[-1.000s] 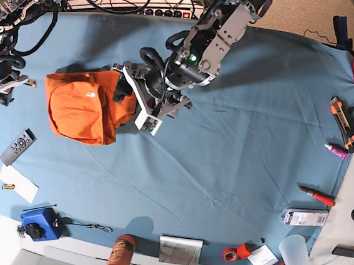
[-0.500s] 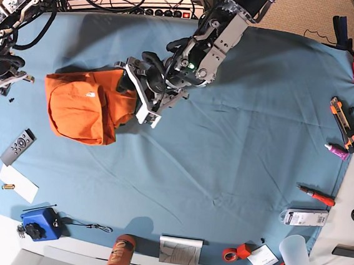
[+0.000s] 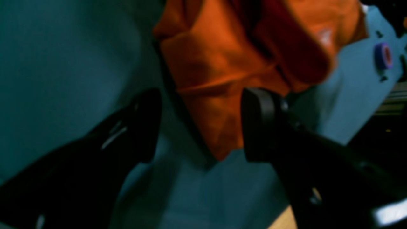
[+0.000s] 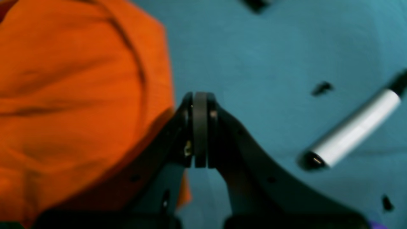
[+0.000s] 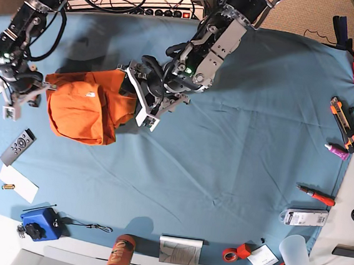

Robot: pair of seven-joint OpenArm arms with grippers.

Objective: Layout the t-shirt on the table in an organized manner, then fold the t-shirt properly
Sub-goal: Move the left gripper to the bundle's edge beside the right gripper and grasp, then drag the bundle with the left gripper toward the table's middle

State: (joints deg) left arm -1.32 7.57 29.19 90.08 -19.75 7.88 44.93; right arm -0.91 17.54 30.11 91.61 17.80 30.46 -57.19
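Blue-clothed table (image 5: pixel 239 138) held the t-shirt (image 5: pixel 85 108), bunched between both arms. Left gripper (image 3: pixel 200 127) was spread wide, a shirt corner lying below and beyond its fingertips. Right gripper (image 4: pixel 200 130) was pressed together, empty, shirt edge just beside it.

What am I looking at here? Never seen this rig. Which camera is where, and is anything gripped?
It is a two-armed robot at a table covered in blue cloth. The base view looks straight down; the other two pictures come from cameras on the wrists.

A crumpled orange t-shirt lies on the table, with a remote control, a screwdriver and a plastic cup near the edges.

The left gripper is open, its jaws pointed down towards a corner of the shirt, not clamped. The right gripper is shut beside the shirt's other edge, and nothing shows between its jaws.
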